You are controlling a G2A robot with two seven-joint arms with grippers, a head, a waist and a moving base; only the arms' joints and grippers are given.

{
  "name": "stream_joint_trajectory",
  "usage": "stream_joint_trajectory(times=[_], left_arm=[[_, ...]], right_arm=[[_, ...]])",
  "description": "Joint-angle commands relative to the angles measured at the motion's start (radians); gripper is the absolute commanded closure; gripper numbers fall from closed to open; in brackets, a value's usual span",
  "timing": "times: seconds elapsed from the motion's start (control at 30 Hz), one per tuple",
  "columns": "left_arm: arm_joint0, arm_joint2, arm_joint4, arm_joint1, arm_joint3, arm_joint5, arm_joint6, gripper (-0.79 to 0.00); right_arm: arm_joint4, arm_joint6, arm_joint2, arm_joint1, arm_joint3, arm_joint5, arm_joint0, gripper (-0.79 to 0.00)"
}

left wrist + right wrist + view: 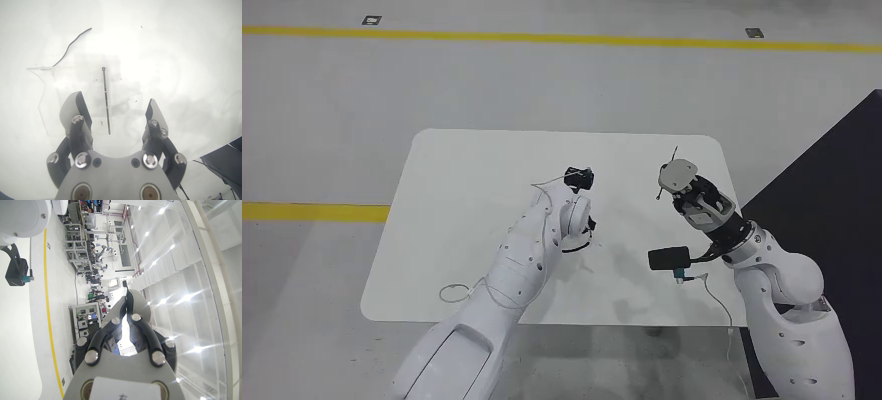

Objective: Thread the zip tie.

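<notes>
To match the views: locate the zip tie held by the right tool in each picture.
Top view: zip tie pokes from the right tool.
Right wrist view: its head just past the tool's tip.
Left wrist view: another tie lies on the table.
Shared: yellow floor line.

The zip tie [106,98] is dark grey to black against the plain white surface [170,56], and a wavy strand [75,42] near it is black too. The left tool [115,96] has pale grey fingers with black inner pads and black links; the right tool [128,296], in the same grey and black, has a black zip-tie head [124,283] at its tip. In the top view the floor [332,120] is pale grey, with a yellow stripe [542,38] across the top of the frame and another at the left edge.
</notes>
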Motion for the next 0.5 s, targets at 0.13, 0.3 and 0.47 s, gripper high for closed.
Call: stream_joint_trajectory(times=[0.13, 0.3, 0.47], left_arm=[[-0.017, 0.002, -0.019, -0.007, 0.049, 0.008, 0.006, -0.514], [-0.028, 0.01, -0.026, -0.014, 0.075, 0.008, 0.01, -0.459], [-0.04, 0.019, -0.028, -0.02, 0.092, 0.016, 0.004, -0.354]], right_arm=[[0.0, 0.0, 0.0, 0.0, 0.0, 0.0, 0.0, 0.0], [0.0, 0.0, 0.0, 0.0, 0.0, 0.0, 0.0, 0.0], [0.0, 0.0, 0.0, 0.0, 0.0, 0.0, 0.0, 0.0]])
